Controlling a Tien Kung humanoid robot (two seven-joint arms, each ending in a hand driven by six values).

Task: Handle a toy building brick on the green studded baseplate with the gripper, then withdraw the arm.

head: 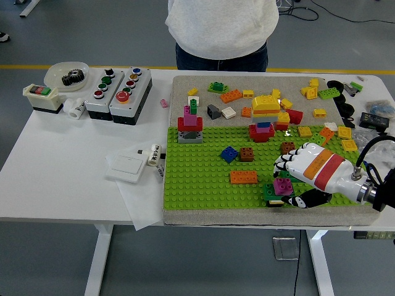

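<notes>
White right hand [300,174] on green baseplate [203,179], fingers curled, apparently letting go of magenta brick [282,185].

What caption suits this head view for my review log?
Right hand curled around a magenta brick near the green baseplate's front edge, a person standing opposite.

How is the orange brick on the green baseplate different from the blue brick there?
The orange brick is long and lies square to the studs; the blue brick is shorter and sits turned at an angle. The orange one lies nearer the table's front edge, the blue one farther back. Both rest on the green baseplate, untouched by the right hand.
</notes>
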